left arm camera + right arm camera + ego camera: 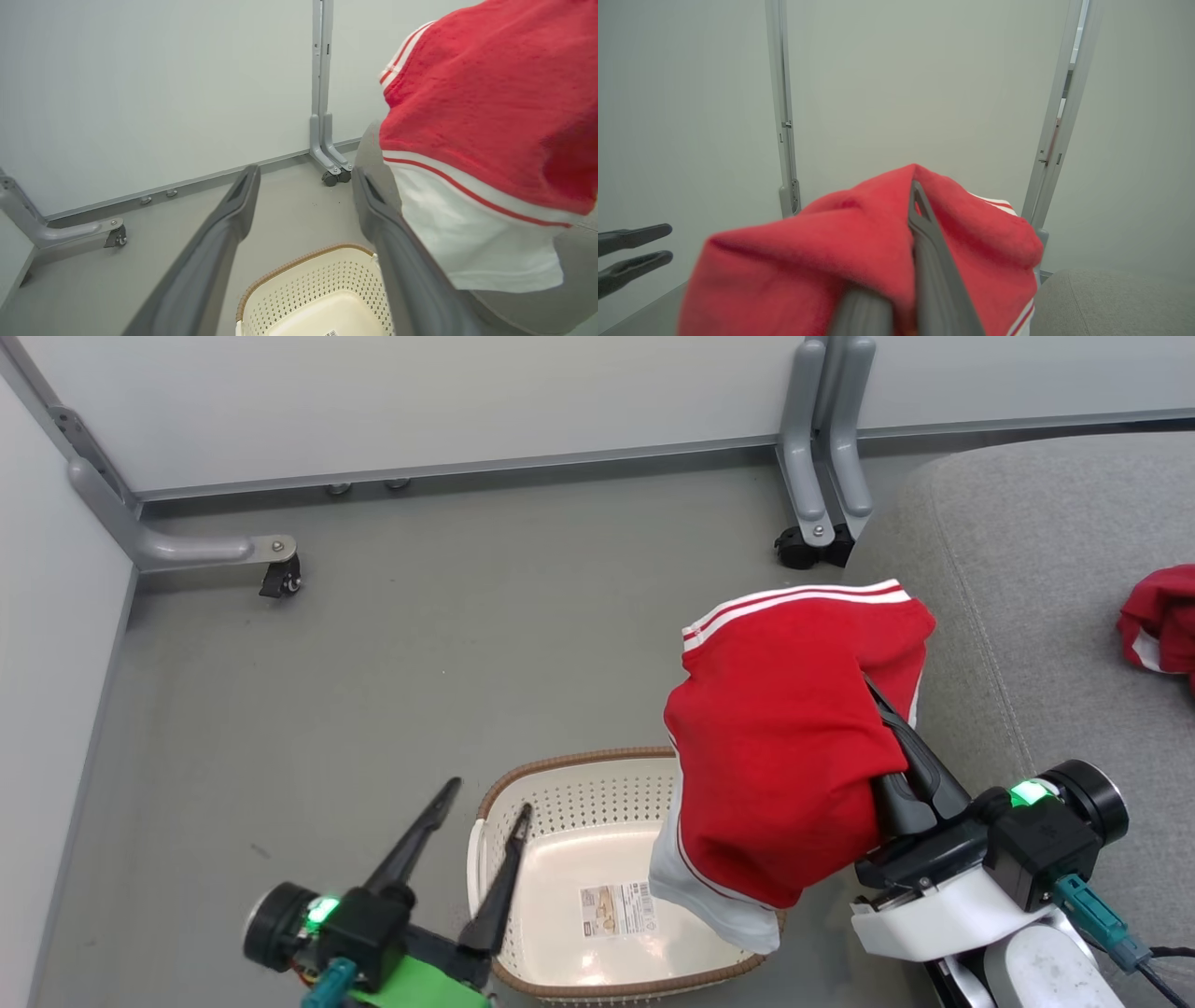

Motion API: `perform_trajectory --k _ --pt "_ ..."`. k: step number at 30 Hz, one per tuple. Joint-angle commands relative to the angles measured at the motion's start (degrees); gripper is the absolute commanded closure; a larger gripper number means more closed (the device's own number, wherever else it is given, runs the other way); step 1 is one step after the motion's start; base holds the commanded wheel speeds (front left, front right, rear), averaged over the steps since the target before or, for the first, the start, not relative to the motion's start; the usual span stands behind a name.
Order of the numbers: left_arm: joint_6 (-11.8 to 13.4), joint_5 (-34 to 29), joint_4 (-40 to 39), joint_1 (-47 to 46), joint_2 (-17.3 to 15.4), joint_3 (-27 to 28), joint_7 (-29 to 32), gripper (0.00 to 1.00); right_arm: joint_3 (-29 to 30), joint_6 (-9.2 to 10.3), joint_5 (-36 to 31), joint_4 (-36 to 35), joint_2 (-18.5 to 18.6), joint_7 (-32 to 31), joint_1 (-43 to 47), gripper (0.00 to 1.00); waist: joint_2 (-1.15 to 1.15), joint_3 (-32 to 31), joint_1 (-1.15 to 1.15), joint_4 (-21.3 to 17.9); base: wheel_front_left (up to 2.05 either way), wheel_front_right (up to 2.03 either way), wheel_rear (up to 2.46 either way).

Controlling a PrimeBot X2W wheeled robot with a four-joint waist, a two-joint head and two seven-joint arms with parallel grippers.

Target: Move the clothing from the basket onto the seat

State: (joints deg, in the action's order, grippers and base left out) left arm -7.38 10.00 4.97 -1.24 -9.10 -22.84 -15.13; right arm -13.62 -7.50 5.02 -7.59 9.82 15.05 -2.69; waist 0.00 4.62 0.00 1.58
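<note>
Striped garment (784, 756) held up over the basket (579, 761)
The left gripper (490, 797) hangs spread wide and empty over the basket's near-left rim. The right gripper (896, 747) is clamped on the striped garment above the basket's right side. Beyond the basket, to its right, the other red garment (1158, 616) lies on the seat (1027, 616).

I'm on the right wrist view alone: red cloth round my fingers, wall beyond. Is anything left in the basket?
Observer: None that I see; the basket holds just a paper label.
Operator: Where's the other garment?
Observer: The other red garment lies on the grey seat, at the head view's right edge.
Operator: And my load?
Observer: The striped garment hangs above the basket's right side, white panel lowest.
</note>
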Motion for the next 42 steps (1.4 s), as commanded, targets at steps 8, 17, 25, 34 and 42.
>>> perform_trajectory --k 8,17,25,34,42 --pt "0.92 -1.78 0.36 3.84 4.58 13.62 -0.01 0.00 0.88 0.02 0.07 -0.46 -0.07 0.19 0.88 1.00 0.00 -0.03 0.00 0.60 0.00 0.00 0.00" --pt "1.68 -1.46 1.08 6.51 6.08 20.65 -0.01 0.00 1.50 0.02 0.41 -0.22 0.00 0.19 1.51 1.00 0.00 -1.00 0.00 1.56 0.00 0.00 0.00" --pt "2.20 0.54 1.59 8.11 6.17 21.50 -0.01 0.00 1.60 0.02 0.80 0.13 0.13 0.19 2.22 1.00 0.00 -2.31 0.00 2.02 0.00 0.00 0.00" --pt "2.27 0.92 1.44 7.75 6.17 20.48 -0.01 0.00 2.39 0.02 1.82 0.00 -0.69 0.19 2.47 1.00 0.00 -2.26 0.00 1.66 0.00 0.00 0.00" --pt "1.51 0.33 1.51 6.77 6.17 20.24 -0.01 0.00 2.62 0.02 1.44 -0.28 -0.98 0.19 1.53 1.00 0.00 -0.91 0.00 -0.40 0.00 0.00 0.00"
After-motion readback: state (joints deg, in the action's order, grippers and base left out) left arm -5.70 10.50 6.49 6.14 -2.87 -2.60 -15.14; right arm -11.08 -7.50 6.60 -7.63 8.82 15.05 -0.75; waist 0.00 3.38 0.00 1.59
